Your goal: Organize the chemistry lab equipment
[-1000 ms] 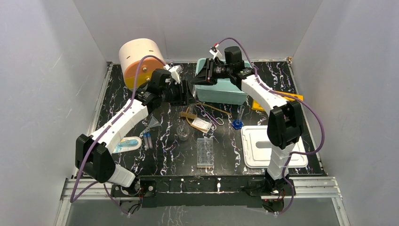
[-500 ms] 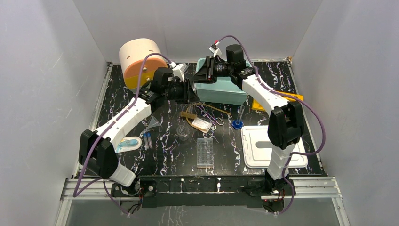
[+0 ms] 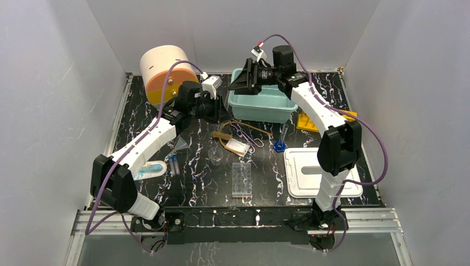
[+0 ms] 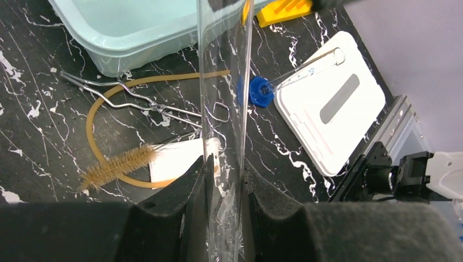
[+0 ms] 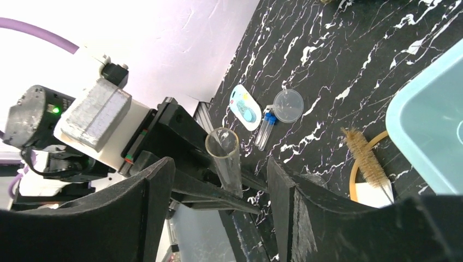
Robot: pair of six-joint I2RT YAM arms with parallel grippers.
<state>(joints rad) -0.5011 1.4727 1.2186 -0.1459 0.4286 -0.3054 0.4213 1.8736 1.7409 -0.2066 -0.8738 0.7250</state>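
Left wrist view, left fingers clamping one clear tube, right fingers spread, empty, one brush

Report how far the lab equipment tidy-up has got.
Done: nothing visibly; the teal bin shows no items in the top view. In hand: the left gripper is shut on a clear tube, raised near the bin; the right gripper hangs open facing the tube. Left: the metal tongs, brush, blue-footed cylinder, well plate and funnel lie loose on the table.
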